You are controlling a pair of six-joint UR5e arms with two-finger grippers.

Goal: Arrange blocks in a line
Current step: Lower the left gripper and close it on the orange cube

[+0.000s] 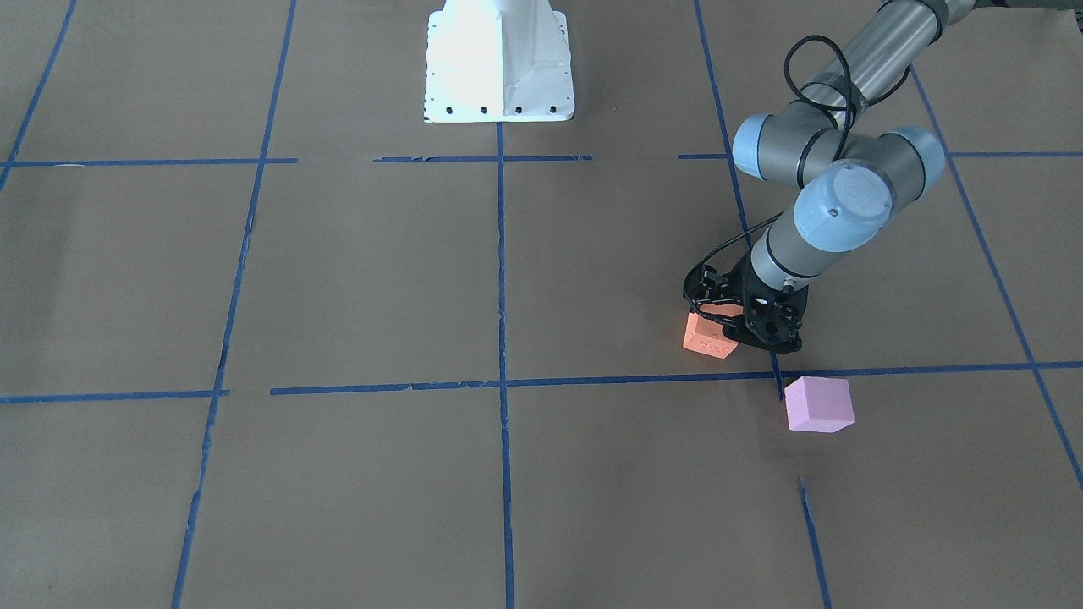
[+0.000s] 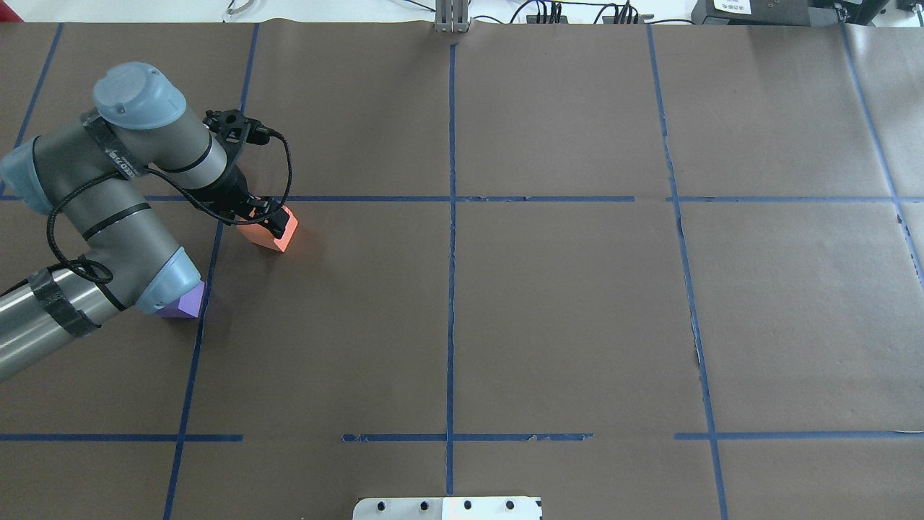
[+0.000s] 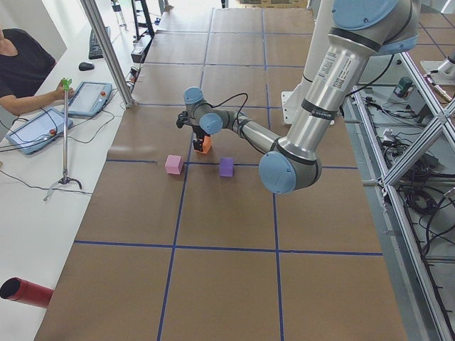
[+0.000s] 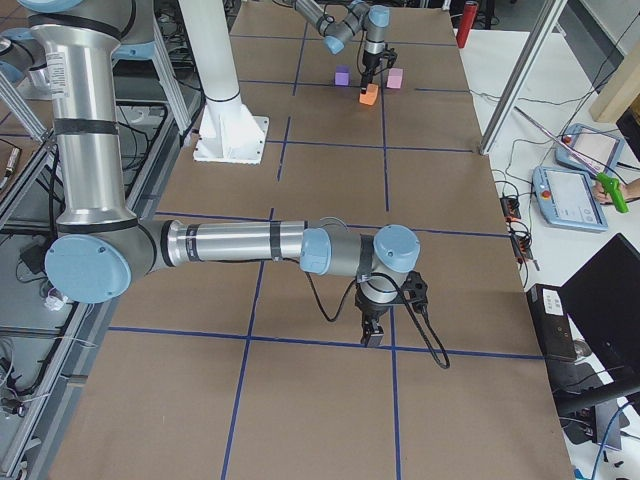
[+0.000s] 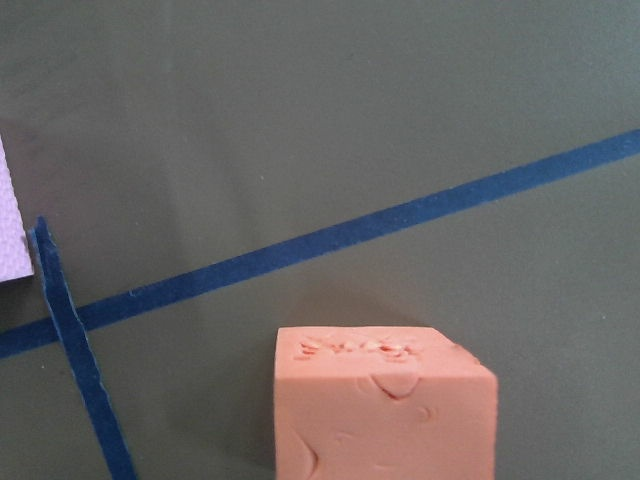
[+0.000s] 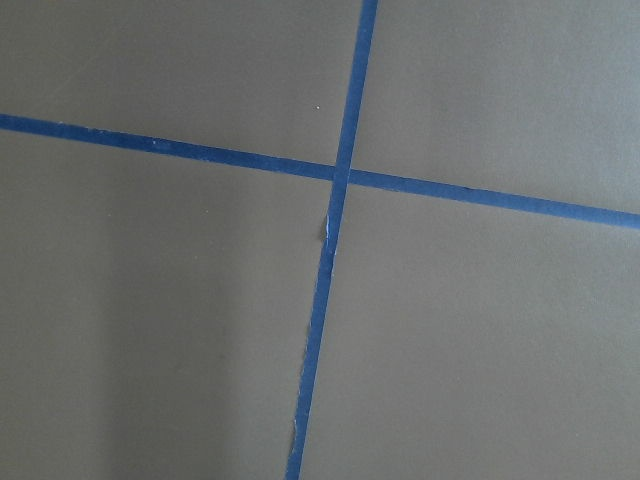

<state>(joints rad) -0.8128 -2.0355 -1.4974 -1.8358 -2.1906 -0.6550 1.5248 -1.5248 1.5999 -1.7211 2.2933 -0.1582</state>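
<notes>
My left gripper (image 1: 726, 326) is open just above the orange block (image 1: 707, 337), which rests on the brown paper. It also shows in the overhead view (image 2: 266, 220) with the orange block (image 2: 273, 235). The left wrist view shows the orange block (image 5: 385, 410) at the bottom centre. The pale pink block (image 1: 818, 404) sits just past a blue tape line, near the gripper. The purple block (image 2: 182, 303) lies partly under the left arm's elbow. My right gripper (image 4: 373, 335) hovers over bare paper far from the blocks; I cannot tell whether it is open or shut.
Blue tape lines (image 2: 451, 198) divide the brown paper into squares. The white robot base (image 1: 499, 63) stands at the table's middle edge. An operator (image 3: 21, 67), tablets and a stand are beside the table. A red cylinder (image 3: 25, 293) lies off the table.
</notes>
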